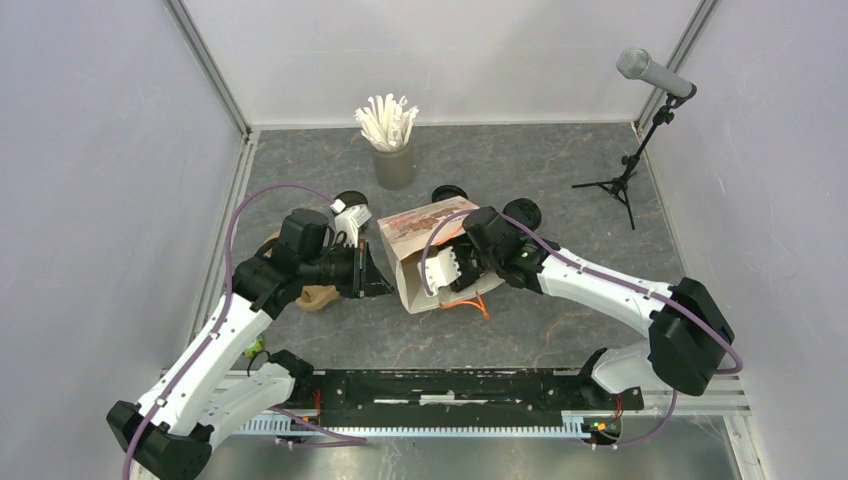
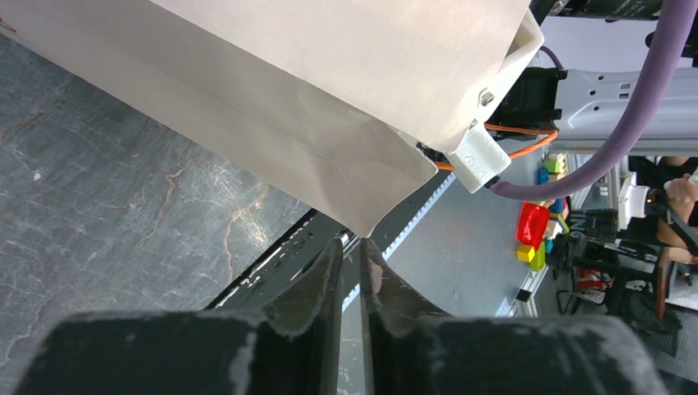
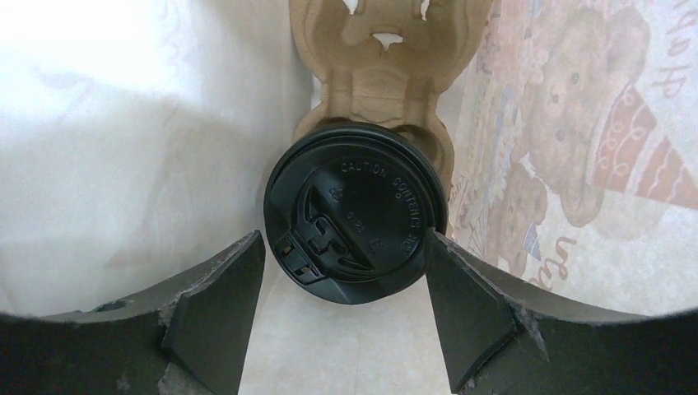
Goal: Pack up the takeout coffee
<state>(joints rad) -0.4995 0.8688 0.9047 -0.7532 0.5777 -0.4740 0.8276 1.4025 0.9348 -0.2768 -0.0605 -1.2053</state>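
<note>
1. Top view: a printed paper bag lies on its side at the centre of the grey table, mouth facing lower right.
2. The right gripper reaches into the bag mouth. In the right wrist view its fingers are spread wide.
3. Task thing: a lidded black cup sits between those fingertips, centre of the frame, deep inside the bag. It is seated in a brown pulp carrier that runs on toward the top of the frame.
4. The fingertips stand just beside the lid rim on either side. I cannot tell whether they press on it or stand clear.
5. The bag's white inner wall fills the left of that view; its bear-printed wall is on the right.
6. The left gripper sits at lower centre of the left wrist view. Its fingers are nearly together and stand just short of the lowest corner of the bag.
7. Top view, around the bag:
   - spare black cup, upper left of the bag;
   - second spare cup, just above it;
   - third spare cup, upper right.
8. A loose pulp carrier lies partly under the left arm.
9. A grey cup of white straws stands at upper centre. A microphone stand stands at upper right.
</note>
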